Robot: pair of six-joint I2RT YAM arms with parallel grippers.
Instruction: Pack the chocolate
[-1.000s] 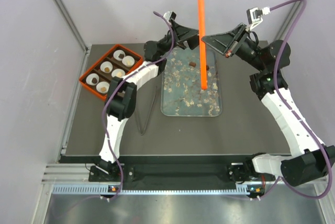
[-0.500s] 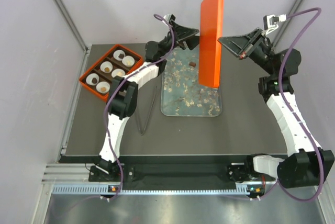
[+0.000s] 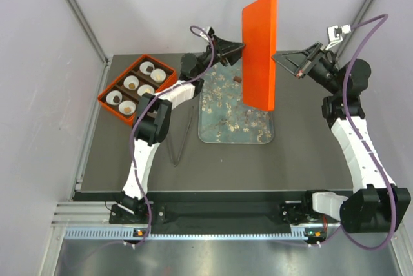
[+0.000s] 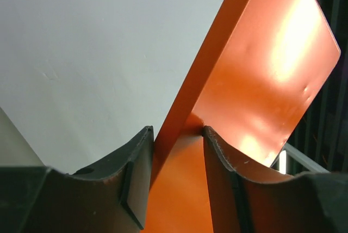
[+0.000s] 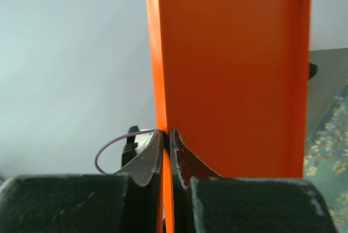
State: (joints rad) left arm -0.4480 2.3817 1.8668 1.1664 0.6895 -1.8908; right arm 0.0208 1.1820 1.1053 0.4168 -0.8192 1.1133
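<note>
Clamping hard, the left gripper (image 4: 176,130) is pinching the orange lid (image 3: 260,57) at its 9 o'clock edge, and the right gripper (image 5: 163,133) is squeezing the 3 o'clock edge. Both arms are reaching high, holding it upright over the glassy tray (image 3: 222,133). Two dark chocolates are lying on that tray; more are sitting in paper cups (image 3: 158,75) in the orange box (image 3: 106,100) at 10 o'clock.

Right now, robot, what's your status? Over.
Left gripper and right gripper both clamped on orange lid, held upright over tray. Two dark chocolates on tray, more in box cups. Lid hides part of tray.
</note>
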